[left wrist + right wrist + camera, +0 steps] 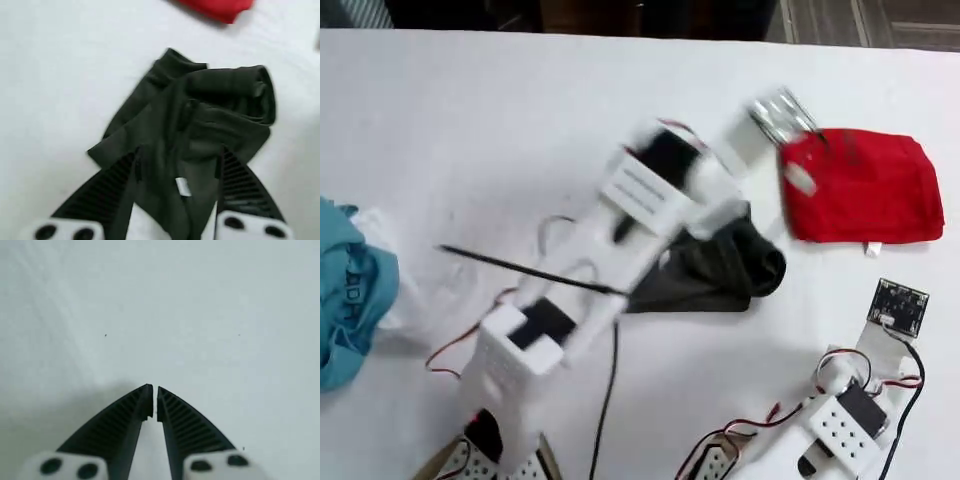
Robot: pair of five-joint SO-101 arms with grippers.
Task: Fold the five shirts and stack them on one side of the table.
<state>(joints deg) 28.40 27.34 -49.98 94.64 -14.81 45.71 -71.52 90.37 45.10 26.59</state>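
Under the ribbed left gripper [180,150] lies a crumpled dark shirt [215,100]

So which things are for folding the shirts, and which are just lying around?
For the job:
black shirt, under the left gripper fingers
red shirt, folded
teal shirt, crumpled
right gripper, shut over bare table

Just lying about:
black cable
red wires
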